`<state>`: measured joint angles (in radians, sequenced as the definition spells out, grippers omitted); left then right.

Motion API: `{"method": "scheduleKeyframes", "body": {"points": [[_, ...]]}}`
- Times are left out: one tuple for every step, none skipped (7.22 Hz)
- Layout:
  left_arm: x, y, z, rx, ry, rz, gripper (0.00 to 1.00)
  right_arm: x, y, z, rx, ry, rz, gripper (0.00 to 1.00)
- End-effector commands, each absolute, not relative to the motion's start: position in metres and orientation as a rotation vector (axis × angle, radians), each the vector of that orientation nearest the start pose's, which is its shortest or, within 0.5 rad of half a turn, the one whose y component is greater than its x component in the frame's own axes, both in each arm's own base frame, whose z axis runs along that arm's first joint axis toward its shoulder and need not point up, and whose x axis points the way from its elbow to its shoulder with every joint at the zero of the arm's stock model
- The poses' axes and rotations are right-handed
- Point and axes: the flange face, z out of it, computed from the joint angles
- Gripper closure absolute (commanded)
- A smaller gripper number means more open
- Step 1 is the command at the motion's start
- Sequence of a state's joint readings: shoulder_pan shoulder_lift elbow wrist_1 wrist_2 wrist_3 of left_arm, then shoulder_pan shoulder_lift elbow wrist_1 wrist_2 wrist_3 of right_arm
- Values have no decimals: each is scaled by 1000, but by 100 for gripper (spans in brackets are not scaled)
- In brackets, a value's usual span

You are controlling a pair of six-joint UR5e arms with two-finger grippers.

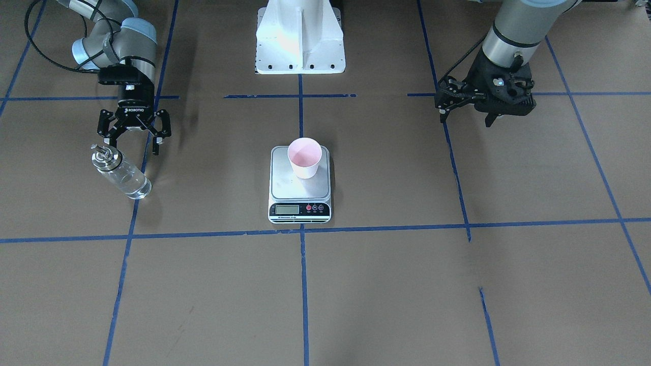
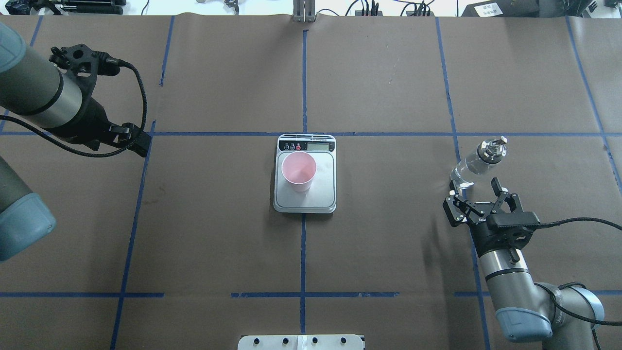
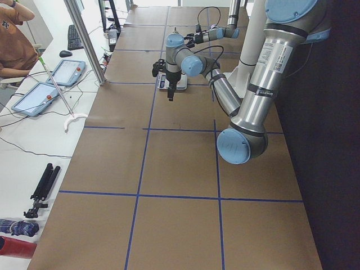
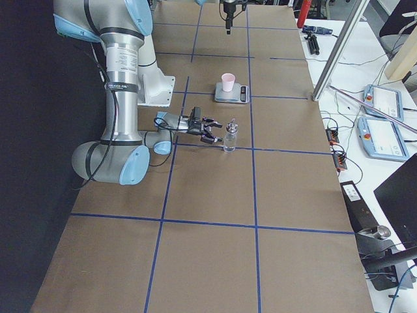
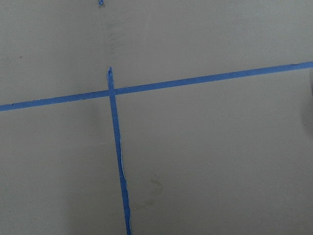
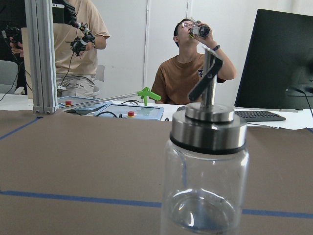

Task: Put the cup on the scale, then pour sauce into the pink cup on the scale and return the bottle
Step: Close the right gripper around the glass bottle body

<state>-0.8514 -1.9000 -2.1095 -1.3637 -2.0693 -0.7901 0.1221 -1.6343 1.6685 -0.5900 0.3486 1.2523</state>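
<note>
The right gripper (image 1: 131, 147) hangs low over the table with its fingers spread wide and nothing between them. It is level with the bottle (image 1: 122, 173) and just beside it, on the robot's side. That spread is broader than the glass, so the jaws could pass either side of the body below the metal cap. The bottle stands upright on the brown paper and fills the wrist view, with the gripper squared to it. Sauce fills it to about half.

Farther in, at the table's middle, the scale (image 1: 300, 190) lies flat with its display turned away from the robot. The cup (image 1: 304, 157) stands upright on the platform, clear of the display strip, so that step looks done. Whether any sauce is in the cup I cannot tell.

Farthest off, the left gripper (image 2: 138, 143) is parked well apart, out of the pouring path. It is open.
</note>
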Motion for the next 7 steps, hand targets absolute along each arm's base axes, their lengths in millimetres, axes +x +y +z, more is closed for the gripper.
{"method": "scheduleKeyframes", "body": {"points": [[280, -450, 271, 145, 795, 98, 0, -416, -280, 510, 1274, -606, 460, 0], [280, -450, 272, 144, 795, 97, 0, -415, -282, 513, 1280, -597, 463, 0], [280, -450, 272, 144, 795, 97, 0, -415, -282, 513, 1281, -595, 463, 0], [280, -450, 272, 144, 795, 97, 0, -413, -284, 514, 1283, -591, 468, 0], [280, -450, 271, 144, 795, 97, 0, -411, -287, 514, 1285, -587, 473, 0], [280, -450, 271, 144, 795, 97, 0, -410, -291, 513, 1286, -579, 474, 0], [280, -450, 272, 143, 794, 97, 0, -408, -295, 512, 1289, -573, 477, 0]]}}
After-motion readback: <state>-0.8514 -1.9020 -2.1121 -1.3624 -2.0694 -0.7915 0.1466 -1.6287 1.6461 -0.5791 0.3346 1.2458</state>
